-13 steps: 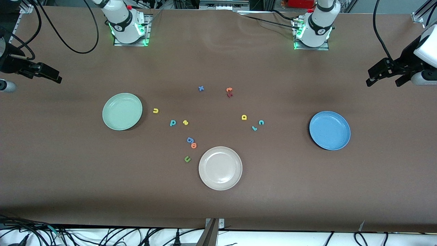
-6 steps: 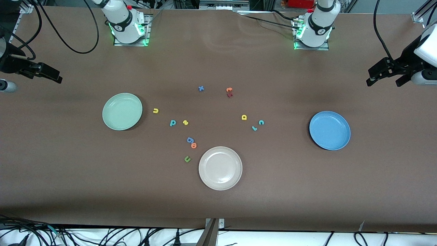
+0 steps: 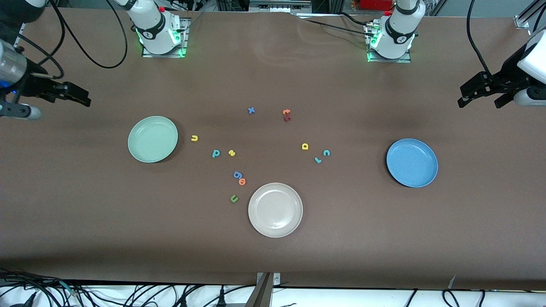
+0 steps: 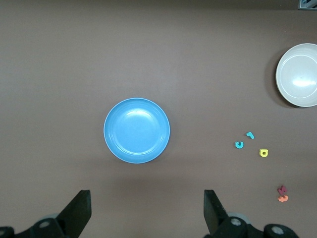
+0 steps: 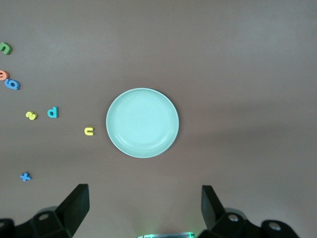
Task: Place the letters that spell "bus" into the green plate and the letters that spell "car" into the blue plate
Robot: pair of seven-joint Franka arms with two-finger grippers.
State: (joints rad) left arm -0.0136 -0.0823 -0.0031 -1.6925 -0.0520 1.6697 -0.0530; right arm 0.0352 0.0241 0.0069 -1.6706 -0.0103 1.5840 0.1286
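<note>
The green plate (image 3: pixel 152 139) (image 5: pixel 142 122) lies toward the right arm's end, the blue plate (image 3: pixel 412 162) (image 4: pixel 136 130) toward the left arm's end. Beside the green plate lie a yellow u (image 3: pixel 194 137) (image 5: pixel 88 131), a teal b (image 3: pixel 216 153) (image 5: pixel 53 112) and a yellow s (image 3: pixel 231 152) (image 5: pixel 31 115). Nearer the blue plate lie a yellow a (image 3: pixel 305 146) (image 4: pixel 263 152), a teal c (image 3: pixel 326 152) (image 4: pixel 239 145) and a teal r (image 3: pixel 318 160) (image 4: pixel 250 135). My right gripper (image 3: pixel 83 97) (image 5: pixel 143 208) hangs open and empty high over the table's end. My left gripper (image 3: pixel 477 100) (image 4: pixel 146 210) hangs open and empty over the other end.
A beige-white plate (image 3: pixel 275 209) (image 4: pixel 298 74) sits nearest the front camera. Beside it lie a blue g (image 3: pixel 237 174), an orange letter (image 3: pixel 242 181) and a green u (image 3: pixel 233 198). Farther back lie a blue x (image 3: pixel 251 110) and an orange and dark-red pair (image 3: pixel 286 115).
My right gripper has shifted a little toward the table's middle. The left arm, letters and plates have not moved.
</note>
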